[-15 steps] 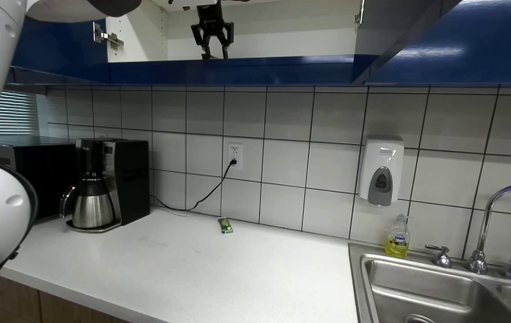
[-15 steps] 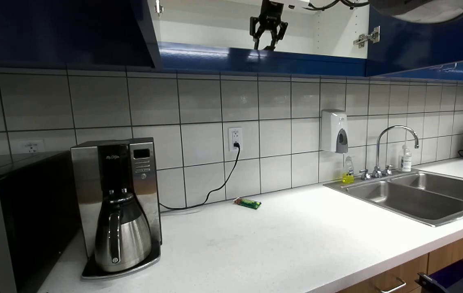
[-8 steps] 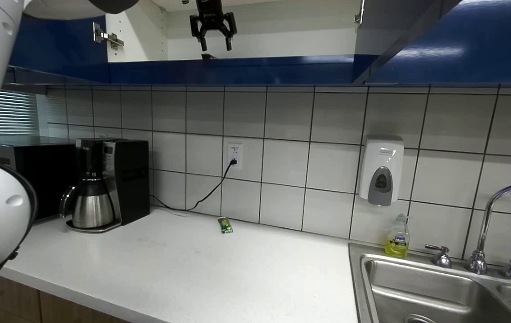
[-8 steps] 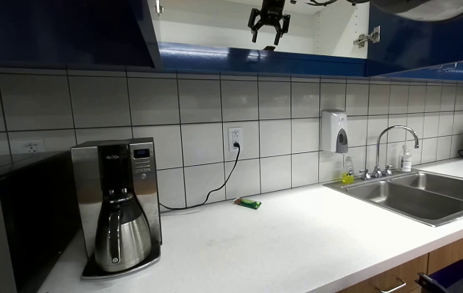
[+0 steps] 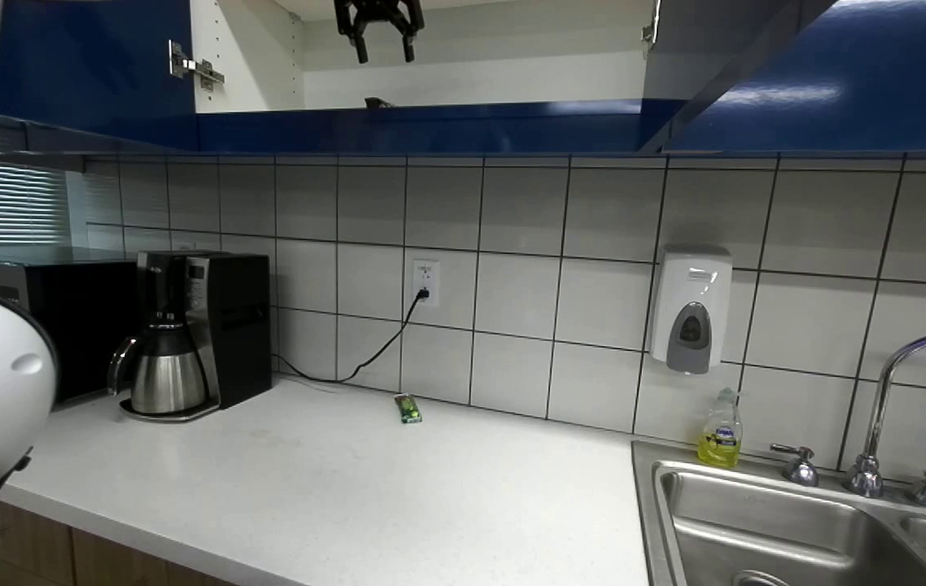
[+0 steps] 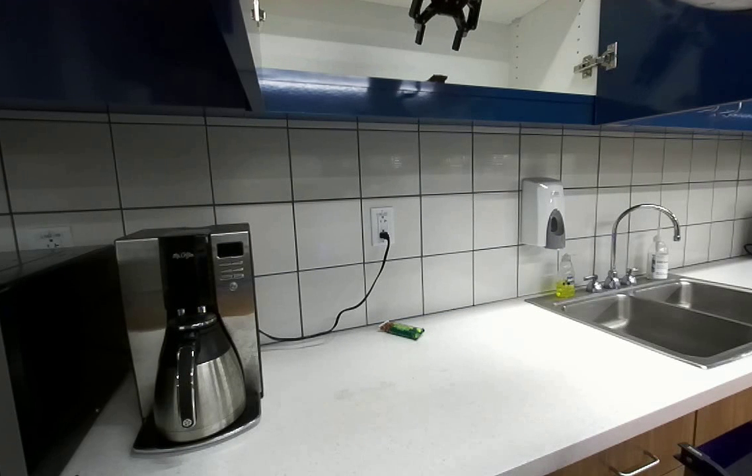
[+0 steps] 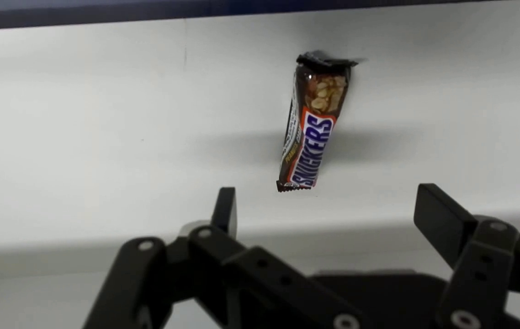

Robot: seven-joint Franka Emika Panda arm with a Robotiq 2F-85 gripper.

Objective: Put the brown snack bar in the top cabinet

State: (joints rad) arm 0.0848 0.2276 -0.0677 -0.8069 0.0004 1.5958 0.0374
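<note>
Wrist view shows us, left to right, one fingertip (image 7: 226, 210) of the wide-spread, empty gripper (image 7: 326, 201), the brown snack bar (image 7: 315, 123) lying inside the top cabinet (image 7: 104, 119), and the opposite fingertip (image 7: 443, 221); we judge that a low exit could drag the bar out.

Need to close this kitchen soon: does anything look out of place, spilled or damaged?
A green-wrapped packet lies loose on the counter near the wall, perhaps left behind. The brown snack bar lies slightly aslant in the top cabinet, its intended place. I see no clear spill or damage.
</note>
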